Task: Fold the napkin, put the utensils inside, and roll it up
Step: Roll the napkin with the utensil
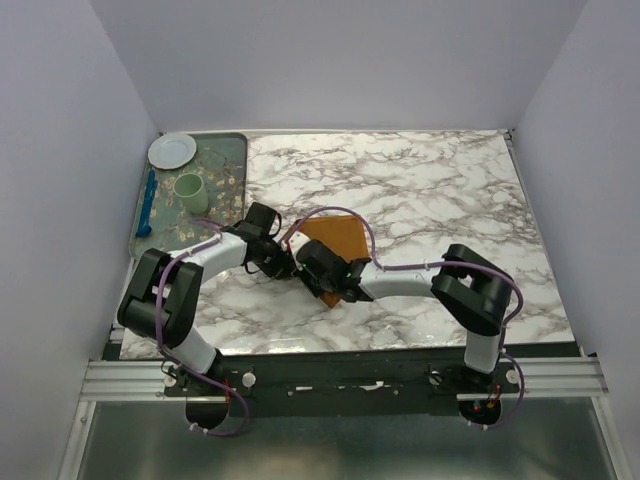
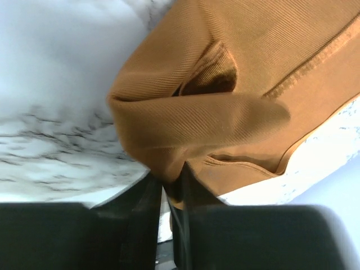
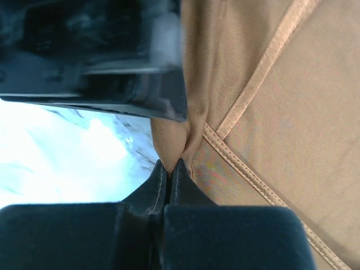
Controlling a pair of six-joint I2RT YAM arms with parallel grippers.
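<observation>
The rust-orange napkin (image 1: 338, 238) lies bunched on the marble table (image 1: 430, 190), just in front of both arms. In the left wrist view its folds (image 2: 236, 112) hump up, and one fold hangs between the fingertips of my left gripper (image 2: 171, 177), whose jaws stand only a sliver apart on the cloth. My right gripper (image 3: 170, 165) is shut tight on a pinched fold beside the hemmed edge of the napkin (image 3: 292, 124). From above, the left gripper (image 1: 283, 262) and the right gripper (image 1: 322, 268) meet at the napkin's near left corner. A utensil is in view.
A patterned tray (image 1: 228, 150) at the back left carries a white plate (image 1: 172, 150), a pale green cup (image 1: 190, 190) and a blue utensil (image 1: 148, 203). White walls close in the sides and back. The left arm's black body (image 3: 112, 56) hangs close above the right fingers.
</observation>
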